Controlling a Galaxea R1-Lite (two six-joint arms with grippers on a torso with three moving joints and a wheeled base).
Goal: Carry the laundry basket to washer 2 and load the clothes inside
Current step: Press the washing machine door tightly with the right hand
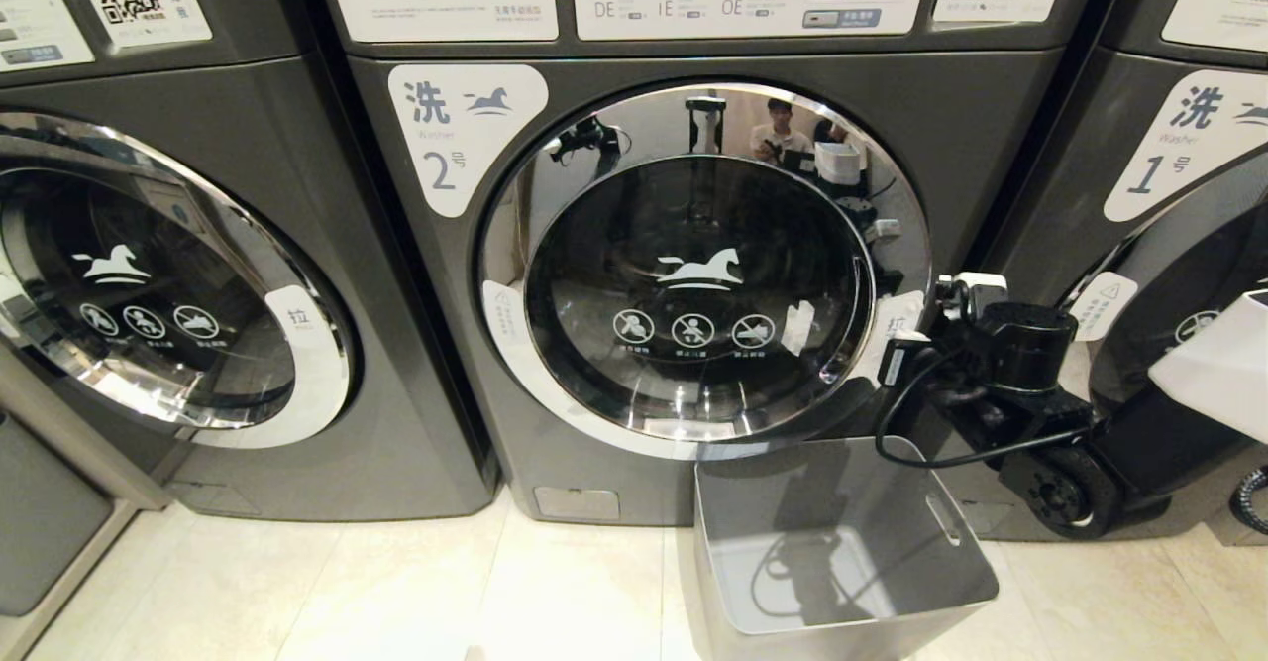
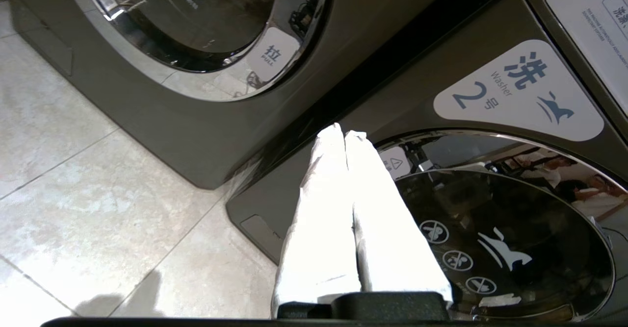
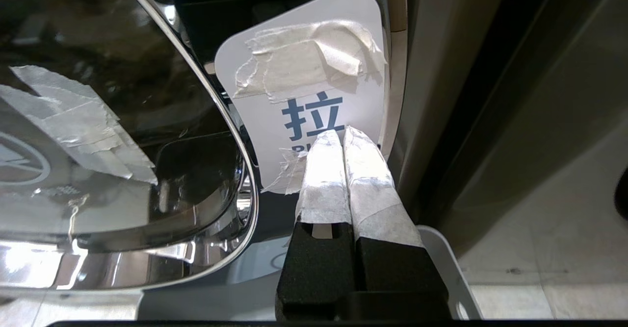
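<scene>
Washer 2 fills the middle of the head view, and its round door is closed. The grey laundry basket stands on the floor below the door's right side, and what shows of its inside is bare. The clothes are out of view. My right gripper is shut with nothing in it, its taped tips against the white pull label at the door's right edge. My left gripper is shut and empty, held high in front of washer 2's left side, outside the head view.
Another washer stands to the left and washer 1 to the right. Pale floor tiles run in front of the machines. A person shows as a reflection in the door's chrome ring. Bits of tape stick to the door glass.
</scene>
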